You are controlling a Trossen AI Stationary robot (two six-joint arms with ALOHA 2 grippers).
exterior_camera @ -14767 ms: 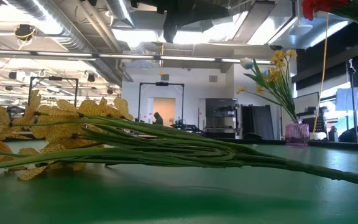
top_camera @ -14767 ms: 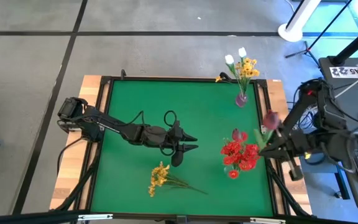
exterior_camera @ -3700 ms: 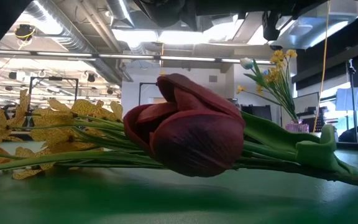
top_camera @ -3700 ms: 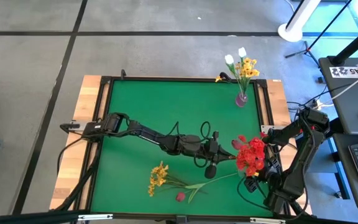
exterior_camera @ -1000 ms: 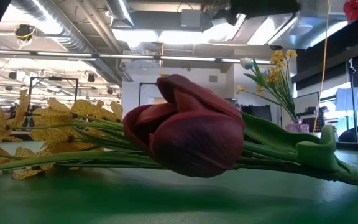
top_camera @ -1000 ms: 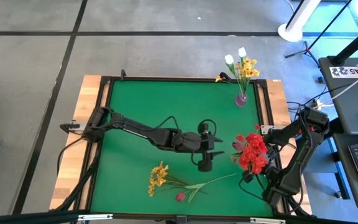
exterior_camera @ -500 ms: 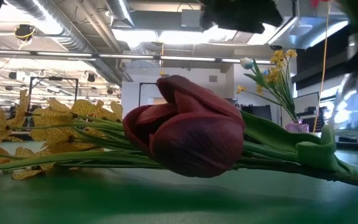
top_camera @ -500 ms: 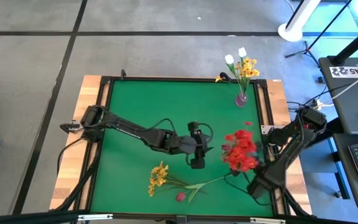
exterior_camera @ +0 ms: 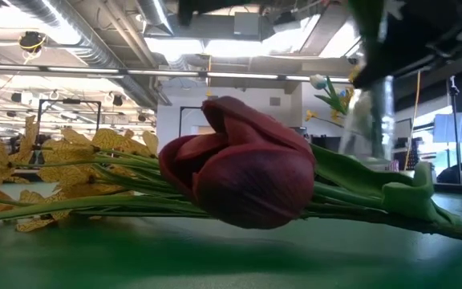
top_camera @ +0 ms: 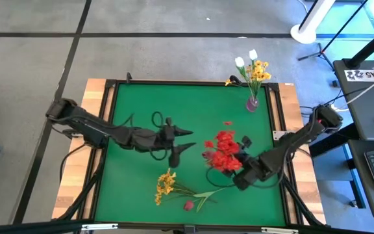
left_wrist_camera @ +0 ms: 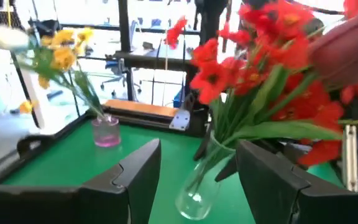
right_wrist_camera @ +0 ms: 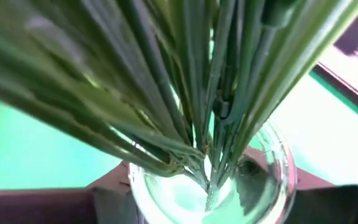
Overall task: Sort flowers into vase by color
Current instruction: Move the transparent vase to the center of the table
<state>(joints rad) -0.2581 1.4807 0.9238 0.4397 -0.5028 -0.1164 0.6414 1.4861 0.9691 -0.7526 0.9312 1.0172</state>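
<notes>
The right gripper [top_camera: 242, 177] was seen low over the green table [top_camera: 141, 110], right of centre, clamped on a clear glass vase [left_wrist_camera: 199, 186] packed with red flowers [top_camera: 224, 151]. In the right wrist view the vase's round mouth was filled with green stems, and a dark finger [right_wrist_camera: 114, 202] was pressed against the glass on either side. From the left wrist camera the vase was seen tilted, its red blooms spread wide above it.

The left gripper [top_camera: 182, 141] was held above the middle of the table, just left of the red bunch, with its fingers spread apart and nothing between them.

A yellow spray [top_camera: 166, 184] was lying flat near the front edge, and a dark pink bud [top_camera: 188, 205] lay just beside it, its long stem crossing the yellow one's (in the low view the bud filled the foreground). At the far right corner a small pink vase [top_camera: 252, 103] was standing upright, holding yellow flowers [top_camera: 259, 70] and white tulips [top_camera: 240, 62].
</notes>
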